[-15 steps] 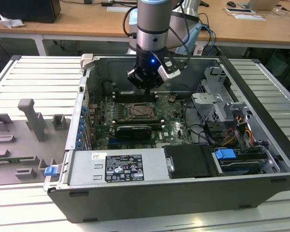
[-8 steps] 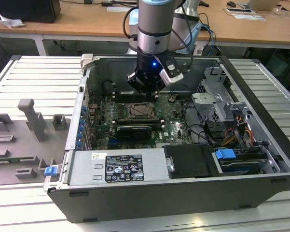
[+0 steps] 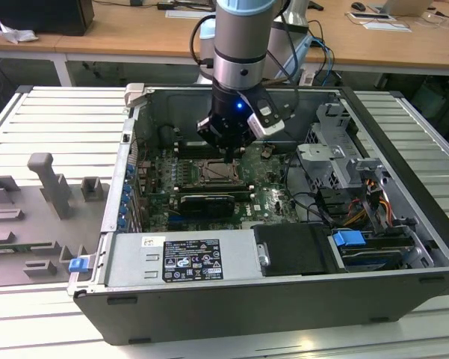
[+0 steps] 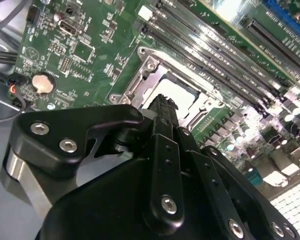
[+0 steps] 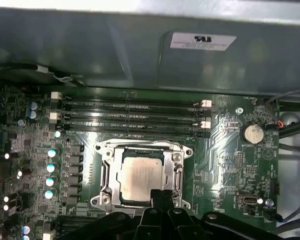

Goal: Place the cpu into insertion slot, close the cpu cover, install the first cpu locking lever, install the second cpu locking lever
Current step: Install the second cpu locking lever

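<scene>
The cpu (image 5: 141,177) sits in the insertion slot, framed by the cpu cover (image 5: 106,172), just beyond your fingers (image 5: 161,196), which look pressed together, holding nothing; judge it light, stiff, with fragile contacts; grip its edges only; you have one chip, one cover, four memory slots (image 5: 130,116).

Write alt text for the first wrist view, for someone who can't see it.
A silver cpu sits in its socket on a green motherboard, with the metal cover framing it. The dark gripper rises at the socket's near edge. Beyond the socket lie long black memory slots and the grey case wall.
</scene>
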Controlling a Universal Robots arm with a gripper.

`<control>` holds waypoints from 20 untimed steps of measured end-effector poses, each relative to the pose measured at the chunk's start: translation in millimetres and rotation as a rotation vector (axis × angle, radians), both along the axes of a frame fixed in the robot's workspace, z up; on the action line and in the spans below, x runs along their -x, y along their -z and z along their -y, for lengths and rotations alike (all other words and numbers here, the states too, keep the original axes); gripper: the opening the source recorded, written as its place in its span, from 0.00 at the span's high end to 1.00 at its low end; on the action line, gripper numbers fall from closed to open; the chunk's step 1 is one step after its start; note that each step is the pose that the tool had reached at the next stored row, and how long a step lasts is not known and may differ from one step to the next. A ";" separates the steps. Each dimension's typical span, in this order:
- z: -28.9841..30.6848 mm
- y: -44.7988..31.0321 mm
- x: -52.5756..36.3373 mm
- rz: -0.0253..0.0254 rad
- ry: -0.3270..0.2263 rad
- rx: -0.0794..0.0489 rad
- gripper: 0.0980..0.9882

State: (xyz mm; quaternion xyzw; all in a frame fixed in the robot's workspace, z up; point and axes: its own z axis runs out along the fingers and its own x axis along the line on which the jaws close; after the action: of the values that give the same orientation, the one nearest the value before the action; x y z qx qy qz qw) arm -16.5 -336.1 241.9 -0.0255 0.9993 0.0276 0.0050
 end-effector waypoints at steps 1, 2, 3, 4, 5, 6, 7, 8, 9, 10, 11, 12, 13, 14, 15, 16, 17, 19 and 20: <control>2.0 0.4 0.0 0.0001 -0.002 -0.002 0.99; 3.4 0.7 0.0 0.0002 -0.003 -0.003 0.99; 4.5 0.8 0.0 0.0001 -0.004 -0.003 0.99; 6.2 0.9 0.1 0.0000 -0.006 -0.003 0.99; 7.8 1.0 0.1 0.0000 -0.007 -0.003 0.99; 10.2 1.1 0.1 0.0000 -0.008 -0.003 0.99; 11.5 1.1 0.1 0.0000 -0.009 -0.003 0.99; 13.2 1.2 0.1 0.0001 -0.009 -0.003 0.99; 15.3 1.3 0.1 0.0000 -0.010 -0.003 0.99; 17.0 1.5 0.1 0.0000 -0.011 -0.003 0.99; 20.2 1.9 0.5 0.0001 -0.013 -0.003 0.99; 21.4 2.3 1.8 0.0000 -0.014 -0.003 0.99; 21.8 2.6 3.0 0.0001 -0.016 -0.003 0.99; 22.0 2.7 5.0 0.0001 -0.017 -0.003 0.99; 22.1 3.1 7.8 0.0001 -0.017 -0.003 0.99; 22.3 3.3 9.6 0.0000 -0.017 -0.003 0.99; 22.5 3.5 11.4 0.0000 -0.018 -0.003 0.99; 23.8 4.5 20.7 0.0001 -0.019 -0.003 0.99; 24.1 4.7 24.3 0.0000 -0.018 -0.003 0.99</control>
State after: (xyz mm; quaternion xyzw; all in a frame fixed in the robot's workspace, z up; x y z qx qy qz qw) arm -40.8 -360.2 237.2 -0.0347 0.9990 0.0292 0.0048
